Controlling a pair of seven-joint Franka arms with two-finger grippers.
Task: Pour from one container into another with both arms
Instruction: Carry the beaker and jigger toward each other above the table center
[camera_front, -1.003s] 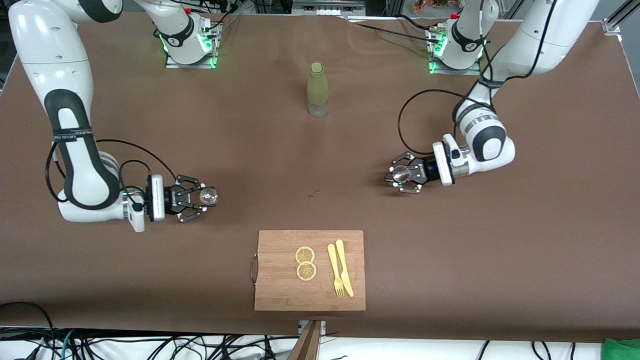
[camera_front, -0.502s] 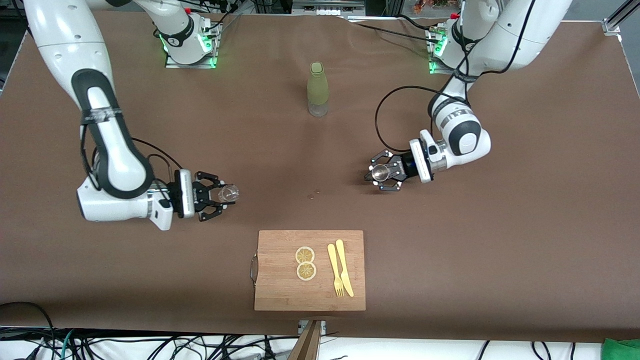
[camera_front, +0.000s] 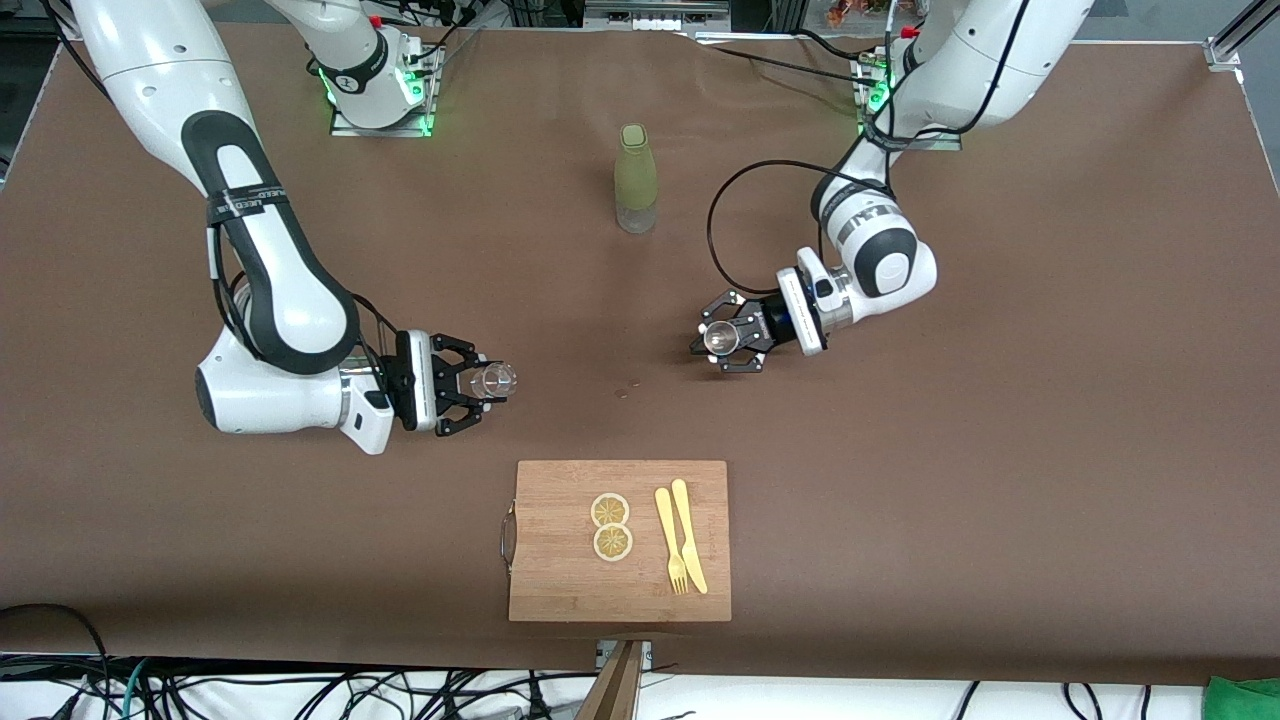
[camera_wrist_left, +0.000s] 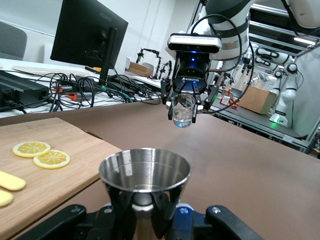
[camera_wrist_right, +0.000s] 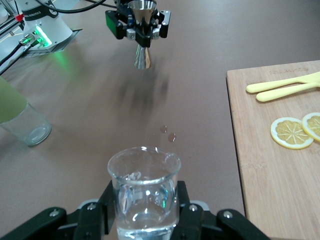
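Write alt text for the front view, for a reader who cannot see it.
Two white robot arms hold small vessels in the air over a brown table: the right gripper grips a clear glass, the left gripper a steel jigger. A cutting board lies nearer the camera, with lemon slices; a green bottle stands farther back.

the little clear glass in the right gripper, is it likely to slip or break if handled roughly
Probably slippery: the glass has smooth clear walls, and the right gripper clamps it only around the middle. Likely fragile too, since it looks thin-walled. It holds a little liquid at the bottom, so tilting it over the bare table, short of the jigger in the left gripper, would probably spill.
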